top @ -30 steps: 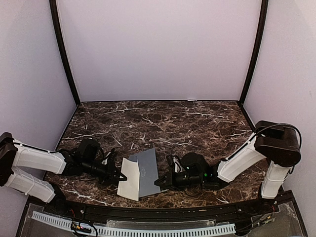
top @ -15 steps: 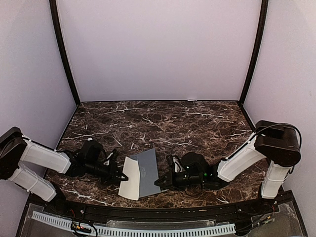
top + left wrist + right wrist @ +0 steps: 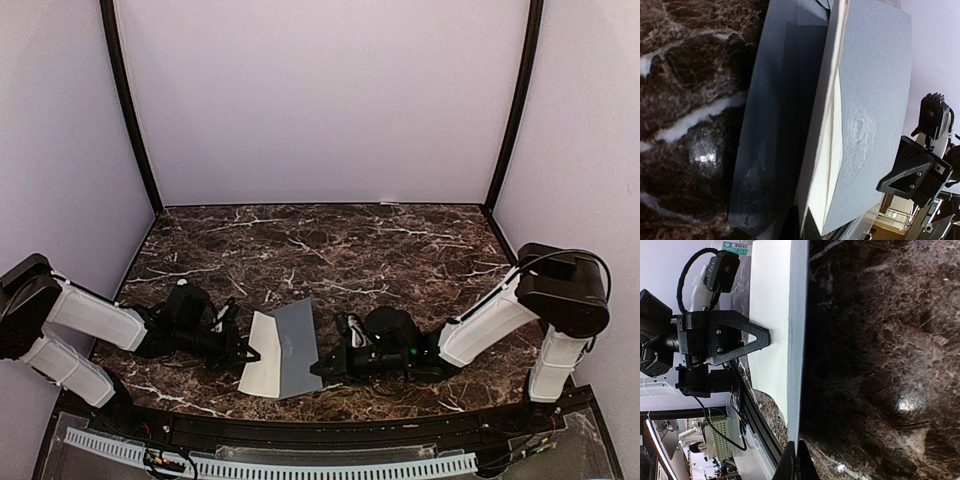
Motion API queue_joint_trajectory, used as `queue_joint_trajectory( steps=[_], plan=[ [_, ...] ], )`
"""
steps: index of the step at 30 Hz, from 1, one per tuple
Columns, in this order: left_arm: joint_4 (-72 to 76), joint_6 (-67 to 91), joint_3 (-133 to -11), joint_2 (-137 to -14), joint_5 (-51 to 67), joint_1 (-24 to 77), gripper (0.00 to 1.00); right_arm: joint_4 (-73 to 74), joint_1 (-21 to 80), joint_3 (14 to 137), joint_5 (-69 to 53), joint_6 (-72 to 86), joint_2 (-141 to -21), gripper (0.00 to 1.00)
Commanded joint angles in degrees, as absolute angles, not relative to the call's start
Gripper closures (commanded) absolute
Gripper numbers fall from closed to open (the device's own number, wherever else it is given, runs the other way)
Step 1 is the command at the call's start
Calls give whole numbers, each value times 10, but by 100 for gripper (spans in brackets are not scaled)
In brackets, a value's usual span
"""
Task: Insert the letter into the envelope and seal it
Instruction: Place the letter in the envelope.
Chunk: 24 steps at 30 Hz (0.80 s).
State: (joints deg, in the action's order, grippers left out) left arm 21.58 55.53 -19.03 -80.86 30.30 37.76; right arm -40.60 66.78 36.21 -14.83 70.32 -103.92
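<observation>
At the near edge of the dark marble table, the right end effector is pinched on the grey-blue envelope, apparently steadying it, while the left end effector, closed on the cream letter, holds it partly inside.

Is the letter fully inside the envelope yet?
Partly in. A cream strip of the letter sticks out of the envelope on its left; the left wrist view shows the rest between grey layers.
</observation>
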Motion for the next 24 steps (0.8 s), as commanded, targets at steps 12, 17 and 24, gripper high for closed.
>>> queue_joint_trajectory(
  steps=[12, 17, 24],
  plan=[
    [279, 526, -199, -832, 273, 373, 100, -400, 683, 385, -167, 686, -1041, 100],
    [240, 479, -228, -842, 279, 373, 100, -398, 683, 384, -169, 686, -1046, 100],
    [212, 440, -239, -839, 268, 373, 100, -390, 683, 385, -165, 683, -1040, 100]
  ],
)
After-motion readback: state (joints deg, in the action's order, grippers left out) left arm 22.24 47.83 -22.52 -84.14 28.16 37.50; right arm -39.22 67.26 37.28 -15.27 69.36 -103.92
